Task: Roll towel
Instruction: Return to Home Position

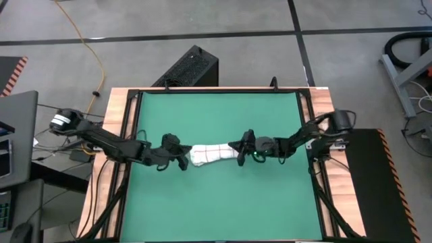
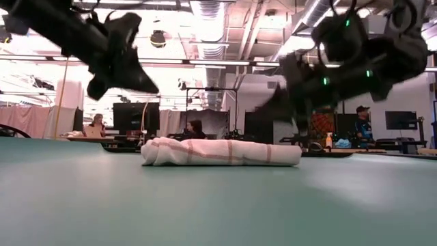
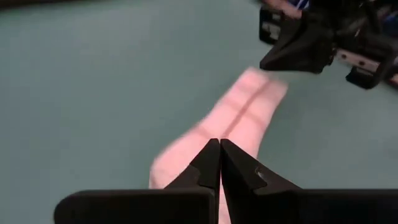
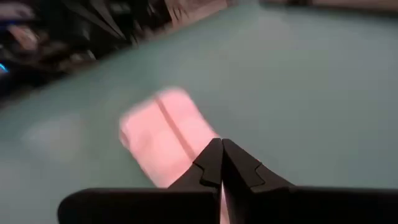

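Note:
The towel (image 1: pixel 212 154), white with thin red check lines, lies as a rolled-up bundle on the middle of the green mat (image 1: pixel 216 209). Its long axis runs left to right, and its underside rests on the mat (image 2: pixel 222 152). My left gripper (image 1: pixel 183 158) hangs shut above the roll's left end (image 3: pixel 219 142), clear of it in the low view (image 2: pixel 151 87). My right gripper (image 1: pixel 237 151) hangs shut above the roll's right end (image 4: pixel 221 142), also clear of it (image 2: pixel 266 109). Each wrist view shows the roll below the fingertips (image 3: pixel 242 106) (image 4: pixel 165 127).
The mat fills the wooden-rimmed table (image 1: pixel 118 135), with bare green in front of and behind the roll. A black box (image 1: pixel 189 67) stands beyond the far edge. People sit at desks in the room behind (image 2: pixel 95 126).

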